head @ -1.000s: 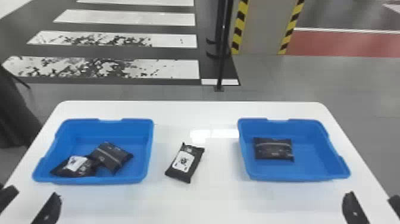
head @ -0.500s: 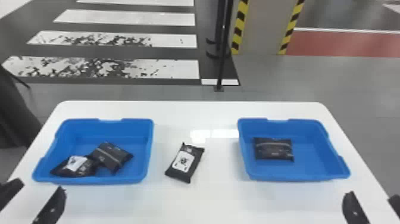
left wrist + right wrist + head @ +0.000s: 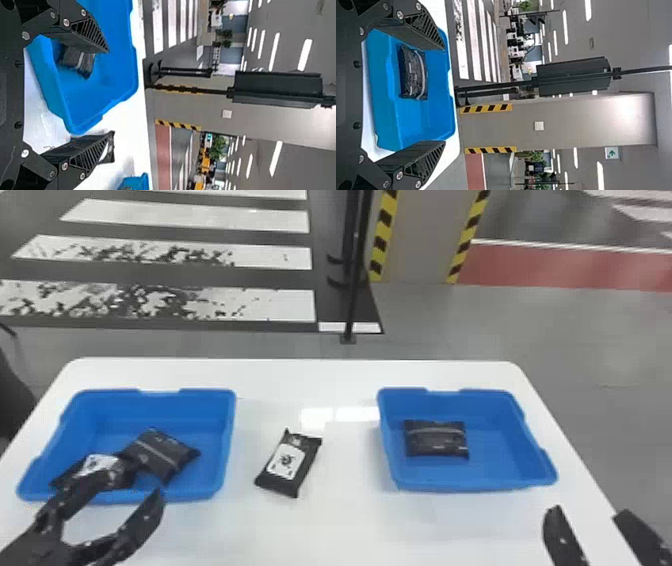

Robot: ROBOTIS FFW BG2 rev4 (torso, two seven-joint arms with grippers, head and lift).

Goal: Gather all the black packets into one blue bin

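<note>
My left gripper (image 3: 131, 501) is open at the near edge of the left blue bin (image 3: 226, 440), one finger over the packet with a white label (image 3: 107, 470). Beside that packet lies another black packet (image 3: 159, 452). Between the bins, a labelled black packet (image 3: 290, 464) rests on the table. The right blue bin (image 3: 510, 460) holds one black packet (image 3: 436, 438). My right gripper (image 3: 595, 522) stands open at the front right. In the left wrist view, the left gripper (image 3: 111, 99) is open before the bin (image 3: 115, 83); in the right wrist view, the right gripper (image 3: 445, 95) faces its bin (image 3: 439, 118) and packet (image 3: 414, 73).
The white table (image 3: 320, 525) has rounded far corners and carries both bins. Beyond it stand a thin black pole (image 3: 356, 290) and a pillar (image 3: 420, 237) with yellow-black stripes on the floor behind.
My left gripper has moved forward and to the right from the lower left corner to the left bin's near edge. The right gripper and the packets have kept their places.
</note>
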